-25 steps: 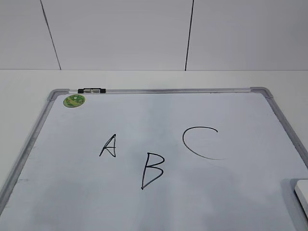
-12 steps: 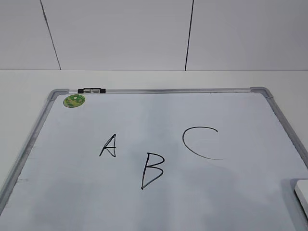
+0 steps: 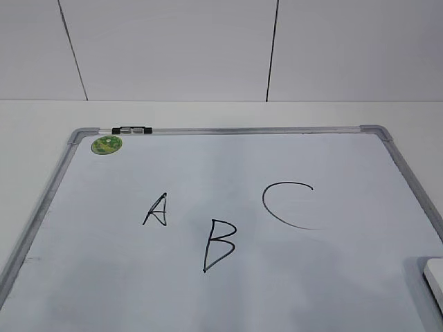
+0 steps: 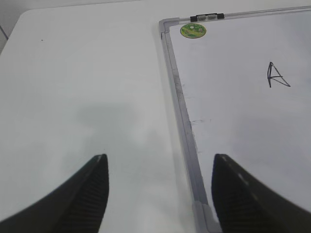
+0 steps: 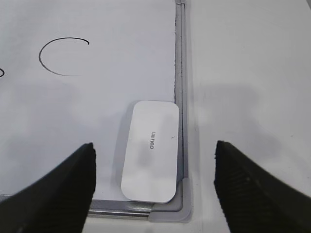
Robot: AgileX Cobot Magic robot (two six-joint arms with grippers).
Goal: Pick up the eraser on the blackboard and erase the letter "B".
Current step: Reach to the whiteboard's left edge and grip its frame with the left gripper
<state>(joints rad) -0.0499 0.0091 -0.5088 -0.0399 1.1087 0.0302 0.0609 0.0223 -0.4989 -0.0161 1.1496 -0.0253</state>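
The blackboard (image 3: 228, 290) is a white board with a grey frame, lying flat. The black letter "B" (image 3: 219, 244) stands near its middle, between an "A" (image 3: 156, 209) and a "C" (image 3: 289, 205). The white eraser (image 5: 151, 150) lies flat in the board's near right corner, against the frame; only its edge shows in the exterior view (image 3: 435, 278). My right gripper (image 5: 154, 145) is open, well above the eraser. My left gripper (image 4: 160, 158) is open and empty over the board's left frame (image 4: 184, 126), near a front corner.
A green round sticker (image 3: 106, 144) and a small black-and-silver clip (image 3: 133, 129) sit at the board's far left corner. White table (image 4: 82, 82) surrounds the board. A white panelled wall (image 3: 173, 48) stands behind.
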